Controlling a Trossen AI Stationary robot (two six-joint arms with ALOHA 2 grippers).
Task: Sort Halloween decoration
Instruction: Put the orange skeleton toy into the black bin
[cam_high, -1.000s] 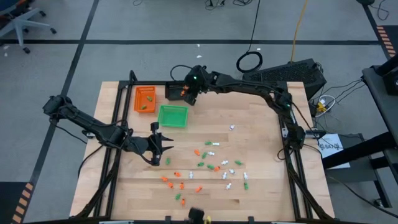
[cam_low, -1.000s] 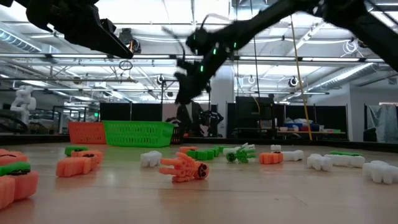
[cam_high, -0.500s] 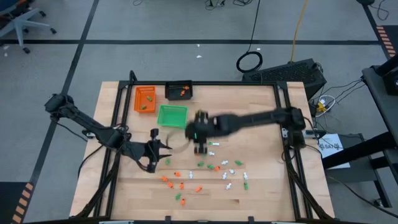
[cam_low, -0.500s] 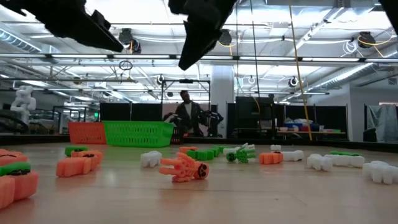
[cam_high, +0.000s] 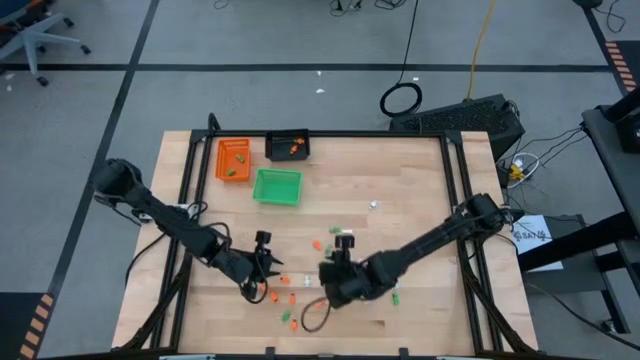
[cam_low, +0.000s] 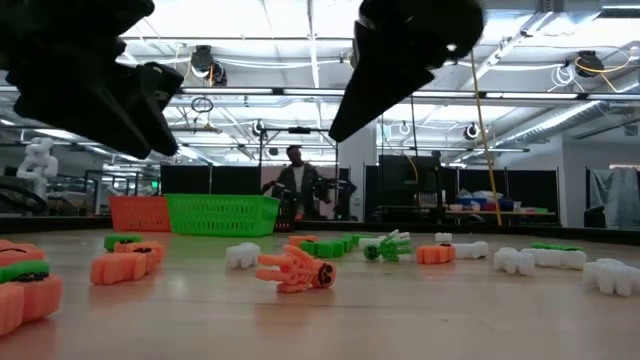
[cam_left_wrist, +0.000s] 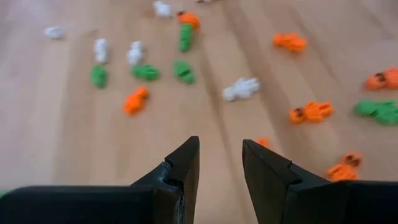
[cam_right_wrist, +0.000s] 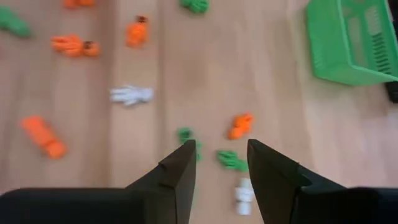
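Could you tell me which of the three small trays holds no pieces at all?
The green tray: its floor is bare, unlike the orange tray and black tray.

Orange, green and white Halloween pieces (cam_high: 345, 268) dot the pale wooden table (cam_high: 420, 190), an orange tray (cam_high: 233, 158), a bright green tray (cam_high: 277, 187) and a black tray (cam_high: 288, 146) sit at the back, and both dark arms show black fingers (cam_left_wrist: 180, 180).

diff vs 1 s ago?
The right gripper swung from over the black tray to above the scattered pieces around the middle of the table, fingers open and empty. The left gripper shifted slightly nearer, also empty. Trays and pieces stayed put.
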